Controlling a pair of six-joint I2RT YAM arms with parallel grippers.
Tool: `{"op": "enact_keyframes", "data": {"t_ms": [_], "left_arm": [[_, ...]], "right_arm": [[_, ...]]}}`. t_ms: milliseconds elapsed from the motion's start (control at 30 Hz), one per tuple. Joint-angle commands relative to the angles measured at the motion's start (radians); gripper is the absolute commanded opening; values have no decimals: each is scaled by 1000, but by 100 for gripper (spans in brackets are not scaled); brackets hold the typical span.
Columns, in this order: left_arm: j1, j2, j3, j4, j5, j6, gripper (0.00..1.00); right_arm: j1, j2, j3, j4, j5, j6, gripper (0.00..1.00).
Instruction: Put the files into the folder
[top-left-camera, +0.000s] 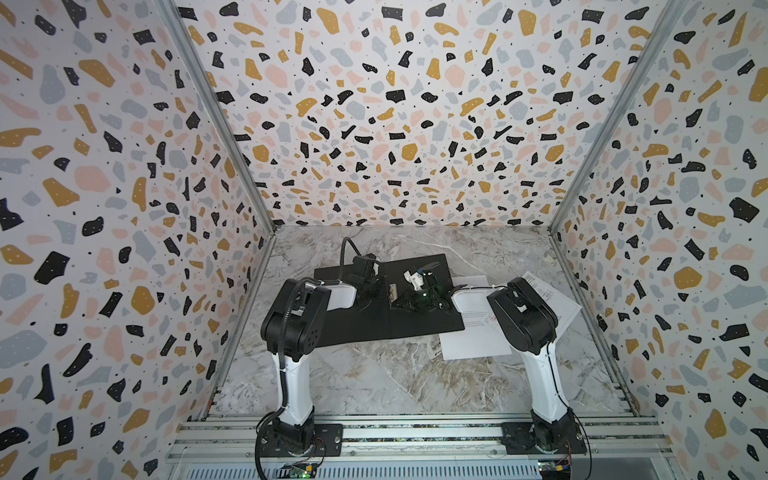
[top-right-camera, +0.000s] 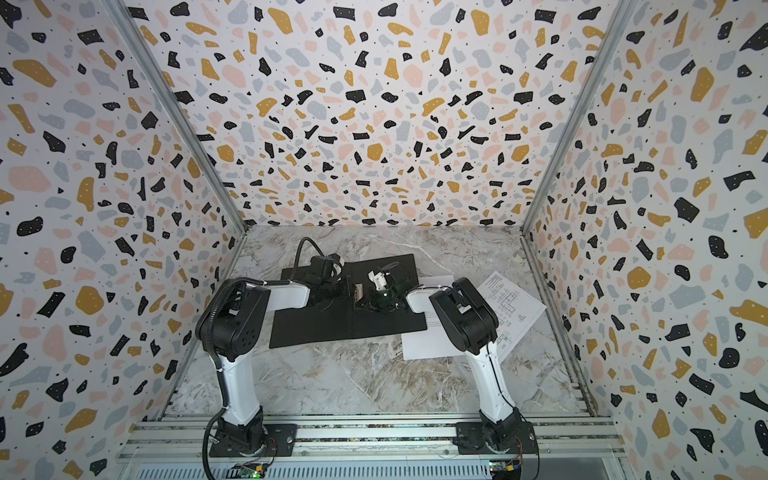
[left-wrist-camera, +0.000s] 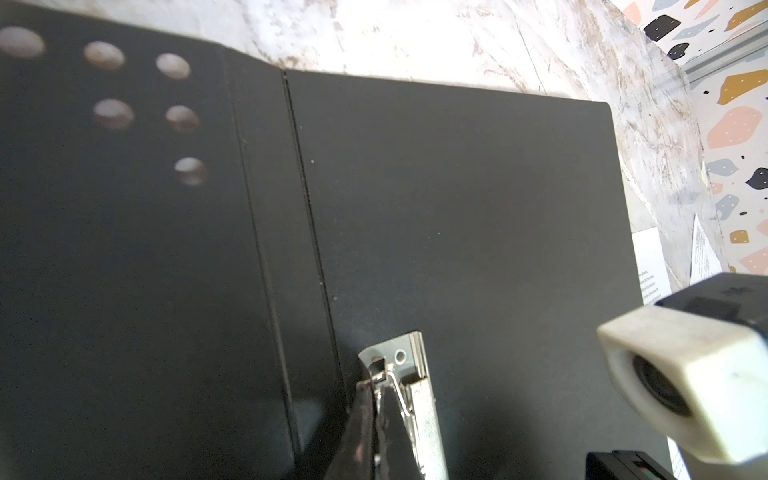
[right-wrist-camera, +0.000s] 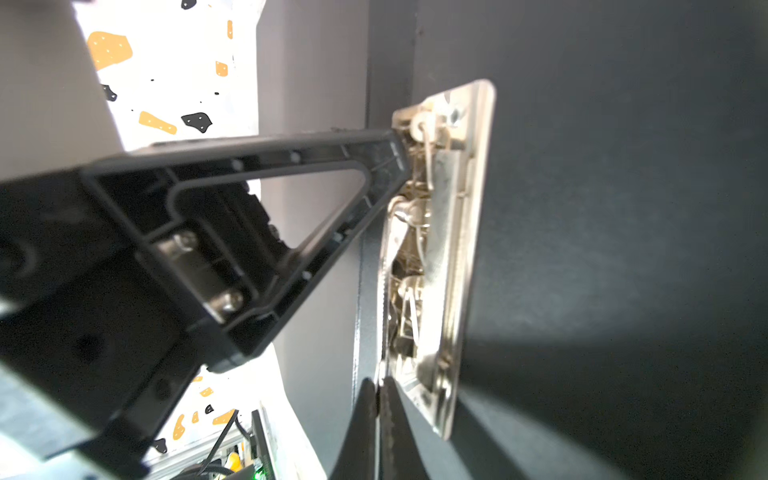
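Note:
The folder (top-left-camera: 365, 324) (top-right-camera: 332, 328) lies open on the marble table, black inside up. Its metal clip (top-left-camera: 392, 293) (left-wrist-camera: 419, 399) (right-wrist-camera: 449, 249) sits by the spine. My left gripper (left-wrist-camera: 376, 388) (top-left-camera: 386, 286) is shut, its tips touching one end of the clip. My right gripper (right-wrist-camera: 379, 388) (top-left-camera: 397, 303) is shut too, its tips against the clip's other end. Neither visibly holds anything. The files lie to the right: a text sheet (top-left-camera: 473, 345) (top-right-camera: 428, 345) partly under the folder's edge, and a drawing sheet (top-left-camera: 557, 299) (top-right-camera: 507, 299) partly under the right arm.
Round holes (left-wrist-camera: 174, 66) pierce the left cover's corner. The right wrist camera (left-wrist-camera: 681, 374) hangs close over the right cover. The left gripper's black finger (right-wrist-camera: 291, 199) crosses the right wrist view. Patterned walls close in three sides; bare marble (top-left-camera: 374, 382) lies in front.

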Motion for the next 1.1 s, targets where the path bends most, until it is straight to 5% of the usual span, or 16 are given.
{"op": "enact_keyframes", "data": {"t_ms": [0,200,533,1067], "left_arm": [[3,60,-9,-128,-35,25,4],[2,64,-13,-133,-39,28,4],[3,56,-5,-134,-30,20,4],[3,33,67,-159,-8,-13,14]], "right_arm": [[-8,-52,23,-71,10,-27,15],[-24,-126,-50,-34,28,-25,28],[-88,-221,-220,-10,43,-72,30],[-86,-172,-310,-45,114,-112,40]]}}
